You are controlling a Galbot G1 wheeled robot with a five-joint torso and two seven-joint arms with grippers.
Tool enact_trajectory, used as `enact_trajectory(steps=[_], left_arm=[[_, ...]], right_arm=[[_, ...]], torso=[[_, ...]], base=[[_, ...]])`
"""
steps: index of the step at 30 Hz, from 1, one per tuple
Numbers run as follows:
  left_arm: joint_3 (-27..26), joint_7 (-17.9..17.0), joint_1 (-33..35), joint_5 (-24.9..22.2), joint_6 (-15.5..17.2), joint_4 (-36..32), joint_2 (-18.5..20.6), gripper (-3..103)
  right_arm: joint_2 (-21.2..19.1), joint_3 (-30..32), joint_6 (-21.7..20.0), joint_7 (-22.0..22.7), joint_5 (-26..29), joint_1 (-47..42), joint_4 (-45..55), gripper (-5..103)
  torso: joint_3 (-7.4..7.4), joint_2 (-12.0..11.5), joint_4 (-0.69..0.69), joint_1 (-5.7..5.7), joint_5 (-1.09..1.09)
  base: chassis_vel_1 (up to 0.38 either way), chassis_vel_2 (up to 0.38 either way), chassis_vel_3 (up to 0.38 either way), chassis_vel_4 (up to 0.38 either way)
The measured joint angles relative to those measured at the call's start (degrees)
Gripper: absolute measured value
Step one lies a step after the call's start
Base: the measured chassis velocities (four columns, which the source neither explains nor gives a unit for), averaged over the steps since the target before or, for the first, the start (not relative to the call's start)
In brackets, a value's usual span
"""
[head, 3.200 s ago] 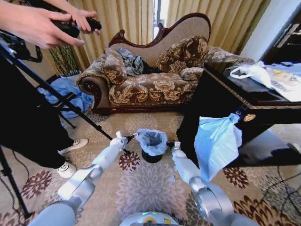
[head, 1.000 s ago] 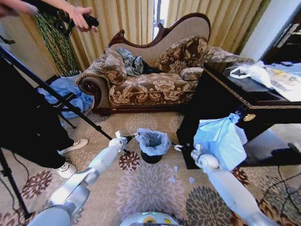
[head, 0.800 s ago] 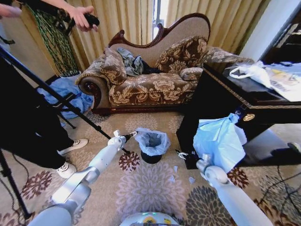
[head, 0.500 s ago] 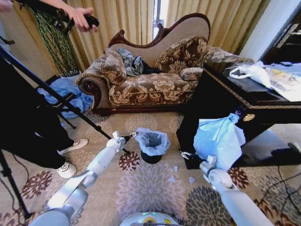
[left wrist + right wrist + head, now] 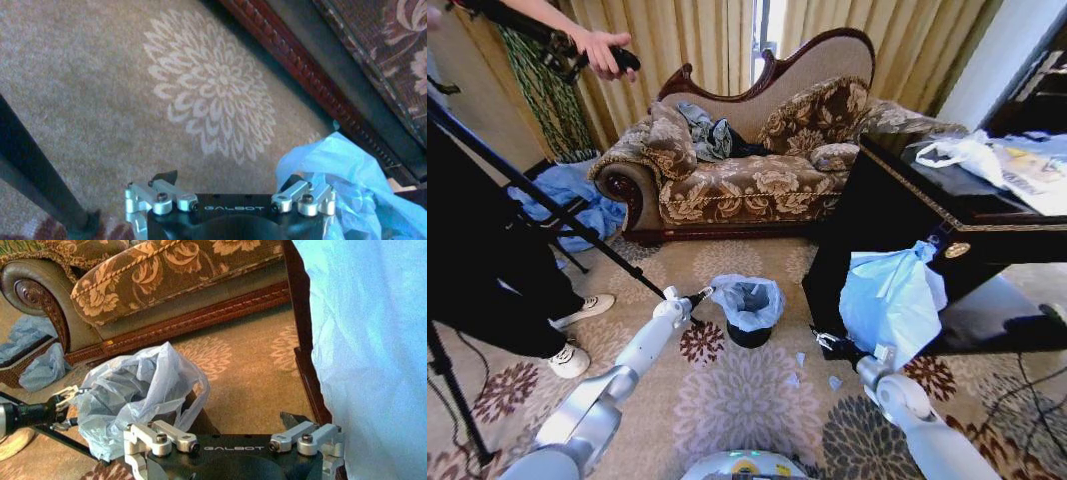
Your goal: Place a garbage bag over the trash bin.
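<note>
Floral carpet, "GALBOT" on left hand [image 5: 230,192], fingers apart.

Looking at a beige carpet [image 5: 727,400] with big floral medallions, the trash bin [image 5: 749,335] lined with the garbage bag [image 5: 747,300], a few pale scraps [image 5: 799,358] just beside it, plus the sofa [image 5: 737,180] behind.

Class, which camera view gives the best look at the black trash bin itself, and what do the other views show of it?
The head view: the trash bin stands whole on the carpet, its black base visible beneath the garbage bag draped over its rim. The right wrist view shows mostly the bag, with a dark sliver of bin. The left wrist view shows a corner of the bag.
</note>
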Motion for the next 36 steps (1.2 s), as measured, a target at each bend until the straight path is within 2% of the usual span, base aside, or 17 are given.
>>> enact_trajectory(steps=[6,9,10,11,12,17,24,28,30,31,34,36], left_arm=[[0.0,-1.4,-0.8,-0.1,-0.3,0.0,-0.1,99],[0.1,-5.6,-0.8,-1.0,2.5,-2.1,1.0,99],[0.1,-5.6,-0.8,-1.0,2.5,-2.1,1.0,99],[0.1,-7.5,-0.5,-1.3,4.1,-3.3,1.6,102],[0.2,-8.3,-0.1,-1.3,4.8,-4.1,2.1,99],[1.2,-9.9,1.4,-1.2,6.5,-8.2,4.5,95],[0.0,-8.3,1.4,0.6,4.5,-9.2,4.9,92],[-1.2,-5.6,1.3,2.2,2.9,-10.8,5.2,93],[-1.2,-2.9,1.9,3.6,1.5,-14.0,6.5,95],[-1.2,-2.9,1.9,3.6,1.5,-14.0,6.5,95],[-0.2,-1.3,3.1,4.3,1.4,-19.8,9.0,99],[0.1,-1.3,3.3,4.5,1.6,-20.7,9.4,97]], right_arm=[[0.1,1.3,0.2,-0.1,-0.2,-1.9,0.7,100],[0.2,2.6,0.2,-0.2,0.2,-2.9,1.4,100],[0.2,2.6,0.2,-0.2,0.2,-2.9,1.4,100],[0.3,3.1,0.2,-0.2,0.5,-3.4,1.8,100],[0.3,3.5,0.2,-0.3,0.8,-3.9,2.0,100],[0.3,4.5,0.5,-0.9,0.9,-5.1,2.2,100],[0.2,5.7,1.0,-1.7,0.9,-6.5,2.7,100],[0.0,6.6,1.5,-2.3,0.9,-7.8,2.7,100],[0.2,6.9,1.9,-2.6,0.8,-8.5,2.7,100],[0.2,6.9,1.9,-2.6,0.8,-8.5,2.7,100],[0.6,7.0,2.3,-2.9,0.7,-8.9,2.5,100],[0.7,7.1,2.4,-2.9,0.7,-8.9,2.4,100]], torso=[[0.0,0.0,-0.01,0.0,0.01],[0.0,0.0,-0.01,0.0,0.0],[0.0,0.0,-0.01,0.0,0.0],[0.0,0.0,0.0,0.0,0.0],[0.0,0.0,0.0,0.0,-0.01],[0.0,0.0,0.01,0.0,0.0],[0.0,0.0,0.0,0.0,-0.01],[0.0,0.0,-0.01,0.0,-0.01],[0.0,0.0,-0.02,0.0,0.0],[0.0,0.0,-0.02,0.0,0.0],[0.0,0.0,0.0,0.0,0.0],[0.0,0.0,0.0,0.0,0.0]], base=[[0.0,0.0,0.0,0.0],[0.0,0.0,0.0,0.0],[0.0,0.0,0.0,0.0],[0.0,0.0,0.0,0.0],[0.0,0.0,0.0,0.0],[0.0,0.0,0.0,0.0],[0.0,0.0,0.0,0.0],[0.0,0.0,0.0,0.0],[0.0,0.0,0.0,0.0],[0.0,0.0,0.0,0.0],[0.0,0.0,0.0,0.0],[0.0,0.0,0.0,0.0]])
